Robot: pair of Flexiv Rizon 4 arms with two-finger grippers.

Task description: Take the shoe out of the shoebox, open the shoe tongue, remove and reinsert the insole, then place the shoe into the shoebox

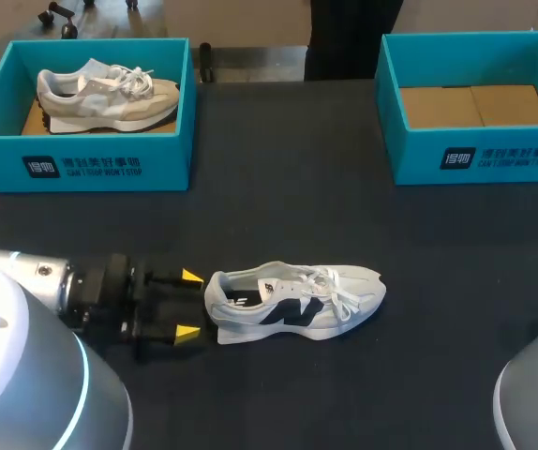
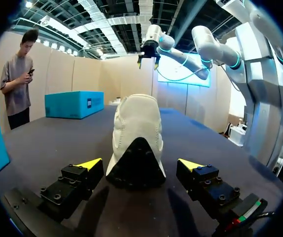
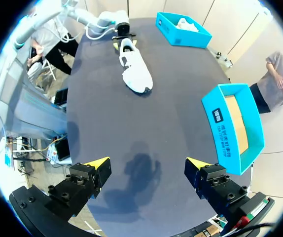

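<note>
A white sneaker with a dark side logo lies on its sole on the dark table, heel toward my left gripper. In the left wrist view the sneaker's heel sits just ahead of and between the open yellow-tipped fingers, with a gap on each side. My right gripper hangs open and empty high over the table, far from the sneaker. An empty blue shoebox with a cardboard floor stands at the back right, seen from above too.
A second blue shoebox at the back left holds another pale sneaker; the same box shows in the right wrist view. Bare dark tabletop lies between the boxes and around the sneaker.
</note>
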